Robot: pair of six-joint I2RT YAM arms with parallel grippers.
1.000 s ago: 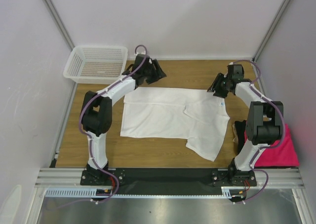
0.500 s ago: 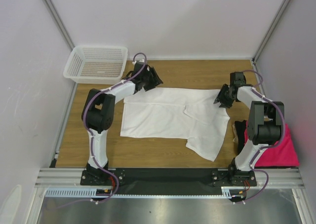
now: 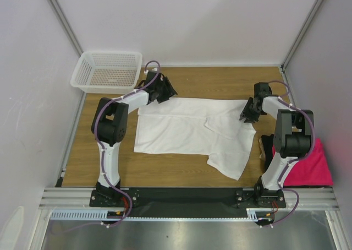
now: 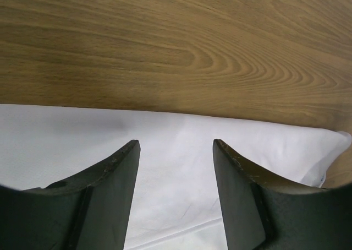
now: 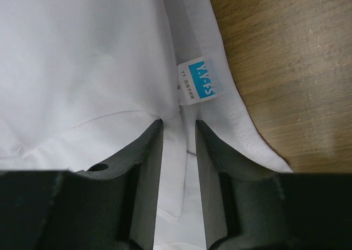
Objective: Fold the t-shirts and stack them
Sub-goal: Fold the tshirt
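Left pincer [image 4: 176, 143] stands released over the white t-shirt [image 4: 77, 134]; right pincer [image 5: 180, 123] by the tag [image 5: 198, 82], grip cannot be told.

The white t-shirt [image 3: 192, 130] was smooth, matt cloth with stitched hems; its tag [image 5: 201, 80] was a printed label, faintly shiny; the table [image 4: 165, 41] was grained wood with a low sheen; the basket [image 3: 107, 53] was white mesh plastic; the left gripper [image 4: 176, 144] had matt black fingers, scuffed pale at the edges; the magenta-pink t-shirt [image 3: 313, 170] was matt cloth too.
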